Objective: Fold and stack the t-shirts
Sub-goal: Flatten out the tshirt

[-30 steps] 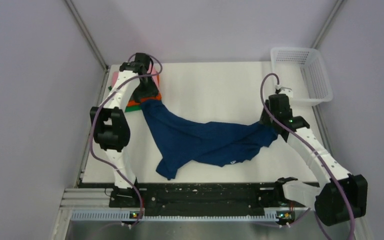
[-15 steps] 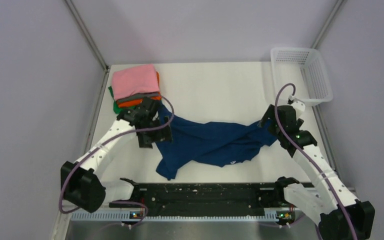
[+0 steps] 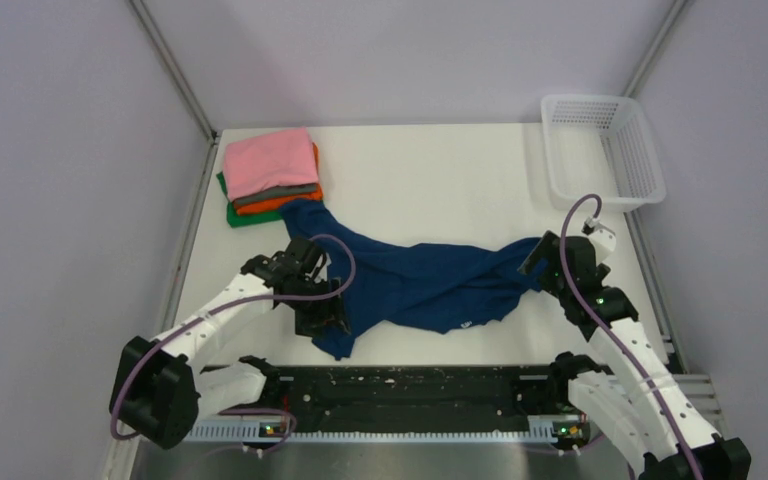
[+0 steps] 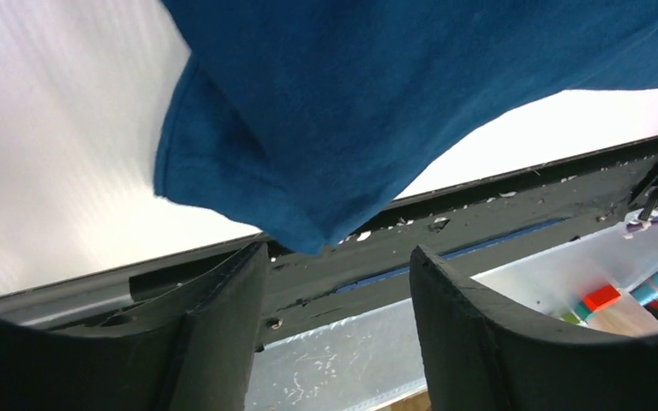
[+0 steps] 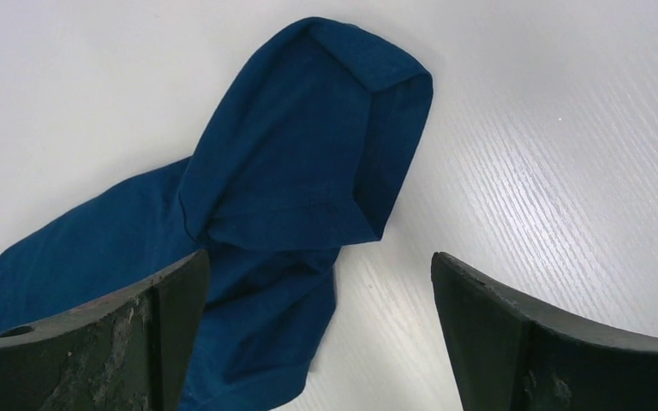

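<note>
The navy blue t-shirt [image 3: 420, 285] lies crumpled across the middle of the table. One end touches the stack of folded t-shirts [image 3: 270, 175], which has pink on top, then grey, orange and green. My left gripper [image 3: 325, 320] hovers at the shirt's near-left tip. In the left wrist view the left gripper [image 4: 338, 253] is open and empty, with the blue corner [image 4: 308, 223] just ahead of its fingers. My right gripper [image 3: 535, 255] is at the shirt's right end. In the right wrist view the right gripper [image 5: 317, 261] is wide open over a folded sleeve [image 5: 308, 154], gripping nothing.
A white mesh basket [image 3: 605, 145] stands at the back right corner. The black base rail [image 3: 410, 385] runs along the table's near edge, close below the left gripper, and the rail [image 4: 497, 205] shows in the left wrist view. Walls close in the left and right sides.
The left arm swung from the stack at the back left to the shirt's near-left tip, uncovering the stack. The right gripper opened and drew back slightly; the shirt's right end lies free.
</note>
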